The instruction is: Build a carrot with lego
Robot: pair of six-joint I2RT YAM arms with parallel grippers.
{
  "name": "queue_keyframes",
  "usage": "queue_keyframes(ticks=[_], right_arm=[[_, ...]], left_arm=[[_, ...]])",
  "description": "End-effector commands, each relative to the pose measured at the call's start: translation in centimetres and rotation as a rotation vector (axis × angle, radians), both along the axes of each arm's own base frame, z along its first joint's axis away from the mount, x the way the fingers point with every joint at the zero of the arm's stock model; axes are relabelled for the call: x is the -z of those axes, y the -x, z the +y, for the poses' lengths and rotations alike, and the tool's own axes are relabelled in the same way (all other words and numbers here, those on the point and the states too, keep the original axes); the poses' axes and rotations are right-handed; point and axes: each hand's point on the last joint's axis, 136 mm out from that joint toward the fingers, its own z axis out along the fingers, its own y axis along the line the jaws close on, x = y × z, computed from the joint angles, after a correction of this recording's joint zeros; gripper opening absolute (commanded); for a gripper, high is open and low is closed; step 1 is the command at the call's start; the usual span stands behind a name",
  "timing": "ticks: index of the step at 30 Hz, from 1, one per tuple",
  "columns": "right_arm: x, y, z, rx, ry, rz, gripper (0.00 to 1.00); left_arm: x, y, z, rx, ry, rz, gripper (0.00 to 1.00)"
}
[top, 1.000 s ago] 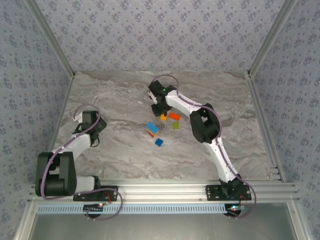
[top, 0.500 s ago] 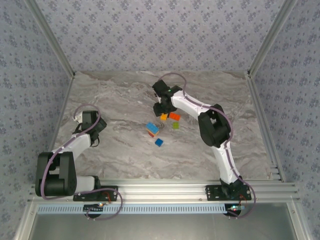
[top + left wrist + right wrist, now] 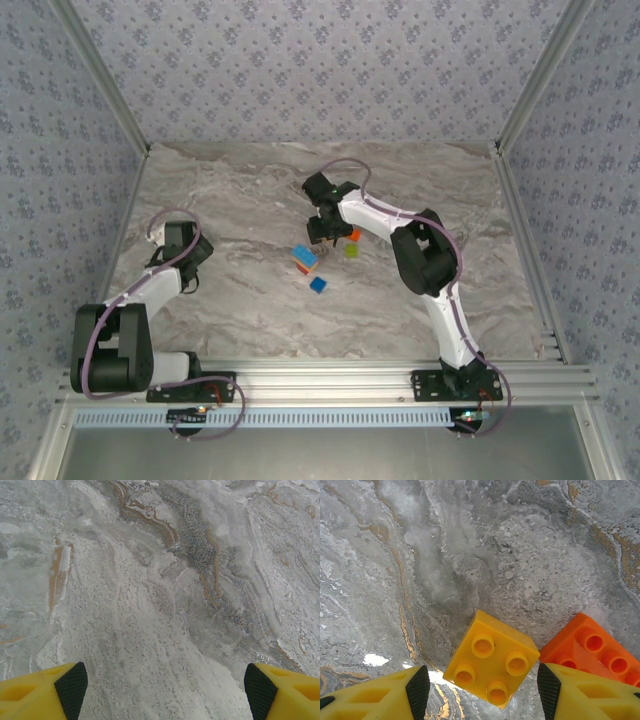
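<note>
A yellow-orange two-by-two brick (image 3: 491,663) lies studs-up on the marble table, and my right gripper (image 3: 482,692) stands open just above it with a finger on each side, not touching. An orange brick (image 3: 592,645) lies close beside its right finger. From above, the right gripper (image 3: 320,236) hovers behind a small joined stack (image 3: 305,258) of blue, orange and red bricks. A loose blue brick (image 3: 318,285), a lime green brick (image 3: 352,250) and the orange brick (image 3: 352,234) lie around it. My left gripper (image 3: 164,690) is open over bare marble at the left (image 3: 188,272).
The marble table (image 3: 250,190) is walled by patterned panels and aluminium rails (image 3: 520,240) on the sides and front. All bricks cluster near the middle, with wide bare marble between them and the left arm.
The right gripper has moved toward the near side, over the yellow-orange brick, which it now covers from above. The left arm has not moved.
</note>
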Motion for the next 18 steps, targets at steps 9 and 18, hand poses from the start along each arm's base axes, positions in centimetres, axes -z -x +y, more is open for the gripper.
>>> queue_keyframes(ticks=[9, 18], right_arm=[[-0.3, -0.7, 0.4, 0.057, -0.031, -0.003, 0.61], [0.2, -1.0, 0.4, 0.077, -0.042, 0.004, 0.55]], left_arm=[[-1.1, -0.6, 0.2, -0.002, -0.025, -0.019, 0.84], [-1.1, -0.6, 0.1, 0.0, -0.025, -0.02, 0.84]])
